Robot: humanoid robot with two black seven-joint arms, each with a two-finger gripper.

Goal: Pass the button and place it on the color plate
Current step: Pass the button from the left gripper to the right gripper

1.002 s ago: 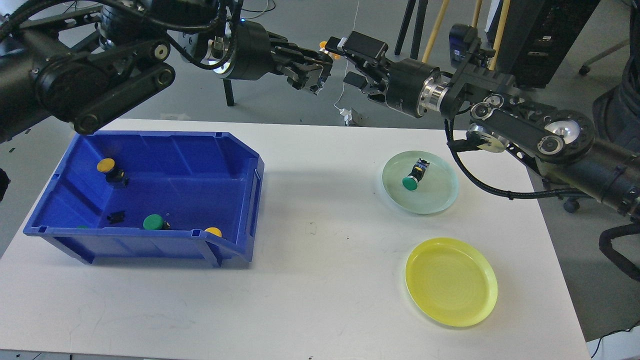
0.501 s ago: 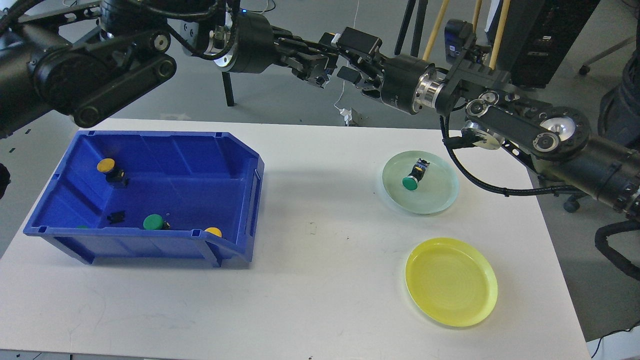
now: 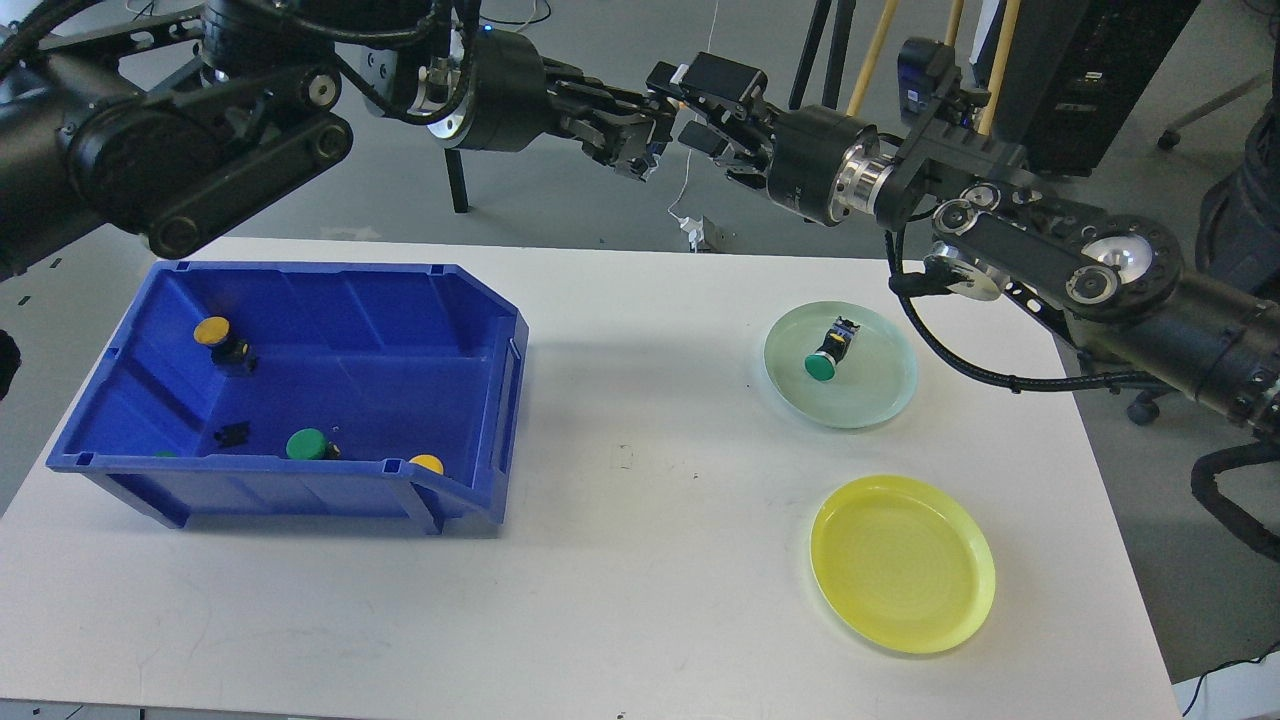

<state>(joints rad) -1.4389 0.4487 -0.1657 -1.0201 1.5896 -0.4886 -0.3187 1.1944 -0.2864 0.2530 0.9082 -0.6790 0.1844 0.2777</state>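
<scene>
My left gripper (image 3: 640,135) and my right gripper (image 3: 685,105) meet tip to tip high above the table's far edge. The left one is shut on a yellow button, which is all but hidden between the dark fingers. The right gripper's fingers stand apart around the left gripper's tip. A pale green plate (image 3: 890,390) at the right holds a green button (image 3: 822,367). An empty yellow plate (image 3: 902,563) lies in front of it. The blue bin (image 3: 400,340) at the left holds two yellow buttons (image 3: 212,332) and a green one (image 3: 306,443).
A small black part (image 3: 233,434) lies in the bin. The white table (image 3: 640,560) stretches between the bin and the plates. Tripod legs (image 3: 830,50) and a dark cabinet (image 3: 1090,70) stand behind the table.
The two grippers have come together: the gap seen a second ago has closed, and the right gripper's fingers now reach around the left gripper's tip. The yellow button has gone almost out of sight.
</scene>
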